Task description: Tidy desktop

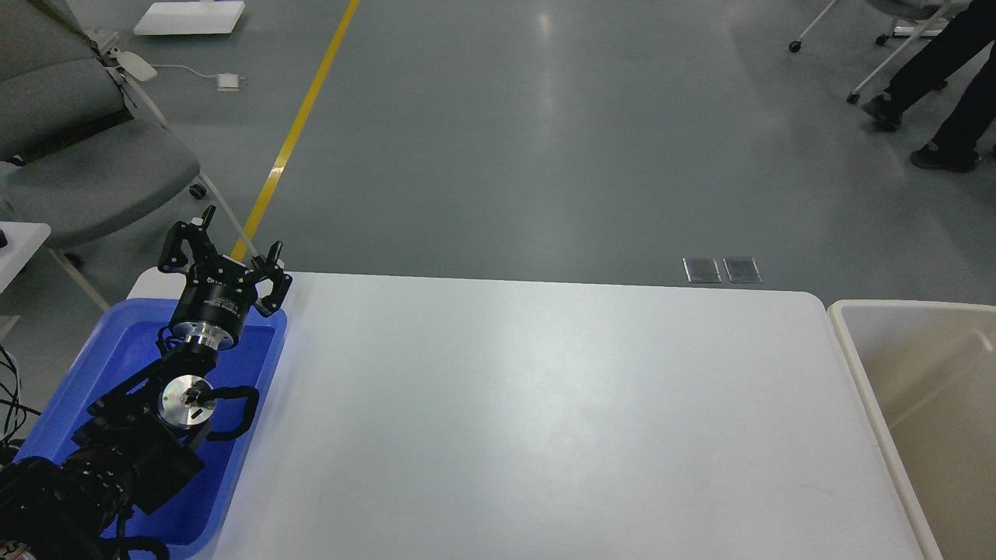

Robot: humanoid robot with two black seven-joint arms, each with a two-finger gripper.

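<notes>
The desktop (545, 412) is a large plain white tabletop with rounded corners; nothing lies on its bare surface. My left gripper (237, 231) is open and empty, its fingers spread apart, held above the far end of the blue tray (74, 389) at the table's left edge. My right gripper is out of view.
A beige-cream bin (856, 373) stands at the table's right edge; what shows of its inside is bare. A grey chair (85, 163) stands at the far left, beside a yellow floor line (299, 128). A person's legs (945, 93) are at the far right.
</notes>
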